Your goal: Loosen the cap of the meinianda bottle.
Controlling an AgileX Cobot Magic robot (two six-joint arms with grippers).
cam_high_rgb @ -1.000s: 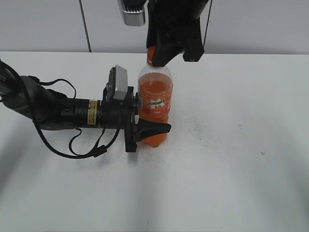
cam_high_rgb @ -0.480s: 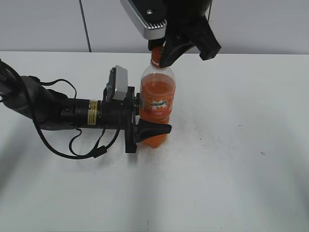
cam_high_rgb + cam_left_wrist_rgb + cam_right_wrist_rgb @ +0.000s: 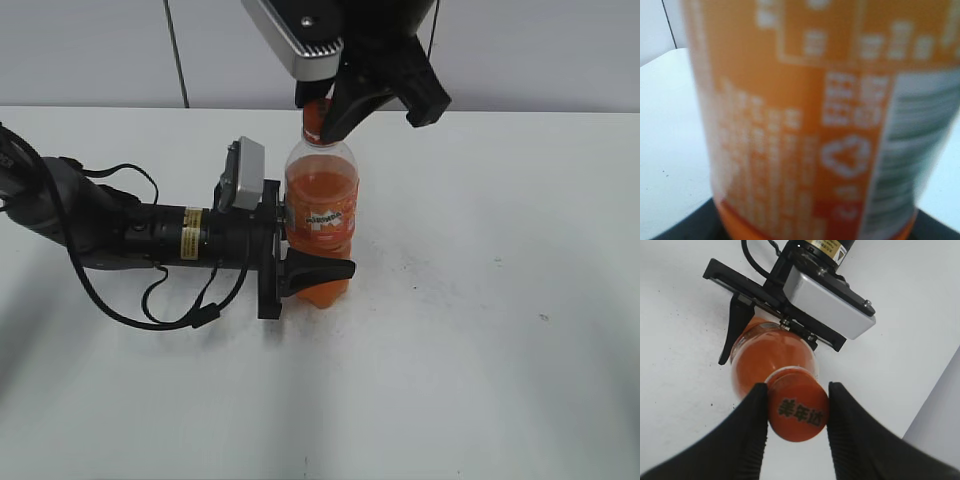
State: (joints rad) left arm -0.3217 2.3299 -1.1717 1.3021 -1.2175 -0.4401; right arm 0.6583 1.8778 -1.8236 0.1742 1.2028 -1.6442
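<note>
The meinianda bottle [image 3: 320, 215] stands upright on the white table, with orange drink inside and an orange label. Its label fills the left wrist view [image 3: 805, 125], blurred. My left gripper [image 3: 305, 264] reaches in from the left, lying level, and is shut on the bottle's lower body. The orange cap [image 3: 314, 119] sits on the neck. In the right wrist view the cap [image 3: 799, 412] shows dark characters on top. My right gripper [image 3: 797, 399] comes down from above and is shut on the cap, one black finger on each side.
The white table [image 3: 480, 330] spreads to the right and front of the bottle. The left arm and its cables [image 3: 120, 235] lie across the table's left part. A grey wall panel [image 3: 100, 50] stands behind the table.
My right gripper has twisted around the cap; its wrist camera swung from left of the cap towards the front. The bottle leaned slightly right and came back. The left gripper has not moved.
</note>
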